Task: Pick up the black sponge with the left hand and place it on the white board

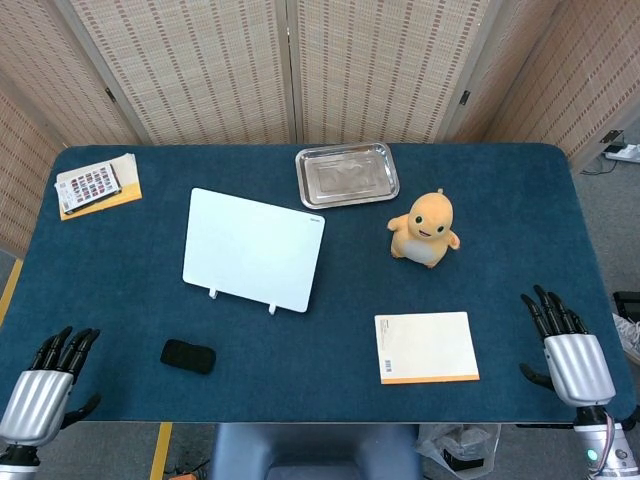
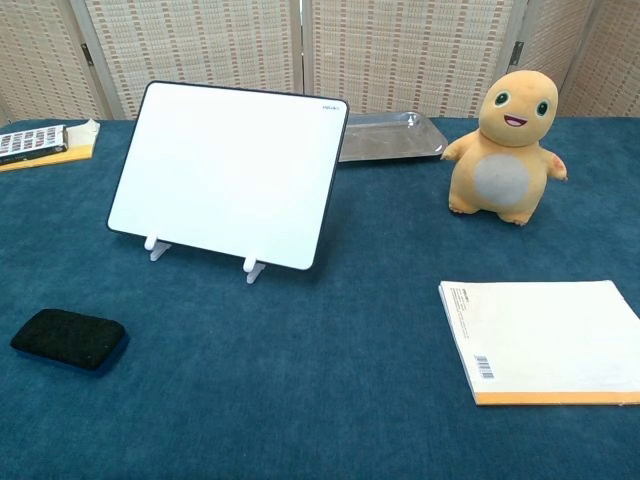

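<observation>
left hand (image 1: 42,392) hovers empty, fingers spread, at the table's near-left corner, black sponge (image 1: 188,356) lying apart to its right.

Sponge: black sponge (image 2: 68,338) lies flat on the blue bench (image 2: 300,400), near left.
Board: white board (image 2: 228,175) leans back on two small feet, beyond the sponge.
Tray: metal tray (image 2: 390,136) behind the board.
Toy: yellow plush toy (image 2: 505,147) upright, far right.
Book: white book (image 2: 545,340) flat, near right.
Booklets: stack (image 2: 45,143) at far left edge.
</observation>
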You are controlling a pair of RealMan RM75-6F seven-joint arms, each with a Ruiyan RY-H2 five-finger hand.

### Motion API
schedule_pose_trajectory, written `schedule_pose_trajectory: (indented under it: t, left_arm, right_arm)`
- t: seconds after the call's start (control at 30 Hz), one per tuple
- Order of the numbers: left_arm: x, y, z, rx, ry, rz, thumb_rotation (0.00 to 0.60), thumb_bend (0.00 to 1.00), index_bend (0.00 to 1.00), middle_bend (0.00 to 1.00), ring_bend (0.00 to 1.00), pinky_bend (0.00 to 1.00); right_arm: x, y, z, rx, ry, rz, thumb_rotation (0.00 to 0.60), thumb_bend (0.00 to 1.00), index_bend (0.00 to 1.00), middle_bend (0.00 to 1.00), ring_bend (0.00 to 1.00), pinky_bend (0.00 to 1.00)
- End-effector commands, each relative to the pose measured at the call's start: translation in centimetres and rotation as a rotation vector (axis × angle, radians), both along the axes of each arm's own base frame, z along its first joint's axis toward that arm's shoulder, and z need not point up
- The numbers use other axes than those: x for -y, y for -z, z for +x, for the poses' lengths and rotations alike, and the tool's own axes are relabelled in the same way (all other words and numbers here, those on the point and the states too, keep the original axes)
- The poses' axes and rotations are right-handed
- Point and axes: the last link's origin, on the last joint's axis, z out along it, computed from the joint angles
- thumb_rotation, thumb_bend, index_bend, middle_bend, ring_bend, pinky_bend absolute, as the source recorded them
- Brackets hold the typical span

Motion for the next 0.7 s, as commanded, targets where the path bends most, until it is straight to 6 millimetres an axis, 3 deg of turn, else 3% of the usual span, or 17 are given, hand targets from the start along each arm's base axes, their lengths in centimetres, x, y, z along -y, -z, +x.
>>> schedule_pose_trajectory:
  t: [0.03, 0.1, 0.17, 0.2, 0.27, 0.43, 0.57, 0.7]
  left_arm:
    - [-0.3, 0.4, 0.6, -0.004, 0.050, 0.008, 0.600, 0.24, 0.01, 0.33, 0.20, 0.32]
    - [-0.8, 1.1, 1.4, 0.012, 0.116, -0.004, 0.600, 0.24, 0.06, 0.69, 0.51, 0.61]
    - [-1.4, 2.1, 2.1, 0.070, 0.151, -0.059, 0.600, 0.24, 0.12, 0.95, 0.78, 0.84]
    - [-1.8, 2.9, 2.4, 0.106, 0.160, -0.110, 0.600, 0.24, 0.15, 0.99, 0.88, 0.92]
    - [-2.3, 4.0, 2.5, 0.133, 0.136, -0.199, 0.600, 0.24, 0.20, 1.00, 0.98, 1.00]
    - [-4.6, 6.0, 2.7, 0.094, 0.062, -0.323, 0.600, 0.24, 0.20, 1.00, 1.00, 1.00]
    - [-6.3, 7.5, 4.1, 0.034, 0.050, -0.361, 0.600, 0.24, 0.15, 1.00, 1.00, 1.00]
    - [-7.2, 8.8, 5.0, 0.020, 0.022, -0.398, 0.600, 0.24, 0.18, 1.00, 1.00, 1.00]
  right_arm:
    - [0.2, -0.1, -0.1, 0.005, 0.002, -0.001, 0.600, 0.15, 0.00, 0.00, 0.03, 0.20]
    - [0.3, -0.1, -0.1, 0.008, 0.001, 0.003, 0.600, 0.15, 0.00, 0.00, 0.03, 0.20]
    - [0.3, -0.2, 0.0, 0.012, -0.003, 0.004, 0.600, 0.15, 0.00, 0.00, 0.03, 0.20]
    - [0.2, -0.3, 0.0, 0.016, -0.006, 0.004, 0.600, 0.15, 0.00, 0.00, 0.03, 0.20]
    - [0.2, -0.4, 0.0, 0.023, -0.011, 0.002, 0.600, 0.15, 0.00, 0.00, 0.03, 0.20]
    - [0.0, -1.0, -0.1, 0.044, -0.018, -0.016, 0.600, 0.15, 0.00, 0.00, 0.03, 0.20]
    - [0.0, -1.2, -0.2, 0.049, -0.017, -0.018, 0.600, 0.15, 0.00, 0.00, 0.03, 0.20]
    - [-0.1, -1.3, -0.2, 0.051, -0.019, -0.017, 0.600, 0.15, 0.00, 0.00, 0.03, 0.20]
